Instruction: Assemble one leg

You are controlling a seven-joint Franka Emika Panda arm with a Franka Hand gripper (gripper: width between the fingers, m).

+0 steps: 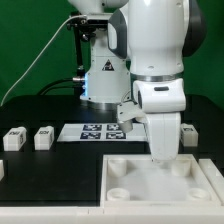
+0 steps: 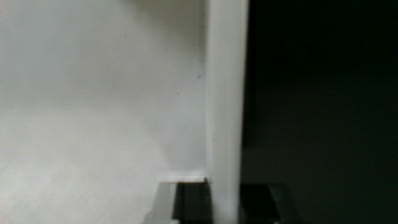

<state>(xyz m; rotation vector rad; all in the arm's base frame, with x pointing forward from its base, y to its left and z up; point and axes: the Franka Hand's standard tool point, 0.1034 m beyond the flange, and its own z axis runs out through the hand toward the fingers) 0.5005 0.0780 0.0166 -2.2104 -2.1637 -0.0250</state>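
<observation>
Background: green wall behind, black worktop [image 1: 40,165] below. One white Panda arm [image 1: 150,40] fills the centre of the exterior view.

Count, exterior view:
- Legs lying loose on the worktop: three. The first leg [image 1: 14,138] and second leg [image 1: 43,137] lie side by side on the exterior view's left, apart from each other. The third leg [image 1: 187,133] lies on the exterior view's right, just behind the gripper.
- One more white fragment [image 1: 2,170] is cut by the left edge; cannot tell what it is.
- Tabletop [image 1: 165,185]: one, flat, nearest the camera. Four round sockets [image 1: 119,169] show in its corners.
- Marker board [image 1: 95,131]: one, flat between the arm's base and the tabletop, at least four tags showing.

Gripper [image 1: 163,155]: points straight down over the middle of the tabletop's far edge. A white column runs from the hand down to the tabletop surface. Cannot tell whether that column is fingers alone or a piece held upright, so the stance of the jaws cannot be told.

Wrist view: broad white surface [image 2: 98,100] on one side, dark on the other, with a pale strip [image 2: 228,100] along the boundary. Two dark patches [image 2: 187,203] flank the strip: the fingertips.
</observation>
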